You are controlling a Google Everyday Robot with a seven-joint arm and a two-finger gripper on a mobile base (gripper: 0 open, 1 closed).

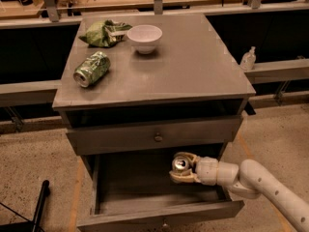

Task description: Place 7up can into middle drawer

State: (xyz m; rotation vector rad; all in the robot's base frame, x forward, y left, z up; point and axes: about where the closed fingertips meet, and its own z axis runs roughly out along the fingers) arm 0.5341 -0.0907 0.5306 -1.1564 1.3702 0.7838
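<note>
The 7up can shows its silver top and a pale body. My gripper is shut on it, coming in from the right on a white arm. It holds the can over the right side of the middle drawer. That drawer is pulled open, with its flat grey floor and low walls showing. I cannot tell whether the can touches the floor.
Above it is a shut drawer front with a round knob. On the cabinet top lie a dark green can, a white bowl and a green bag. A clear bottle stands at right. A black pole is at lower left.
</note>
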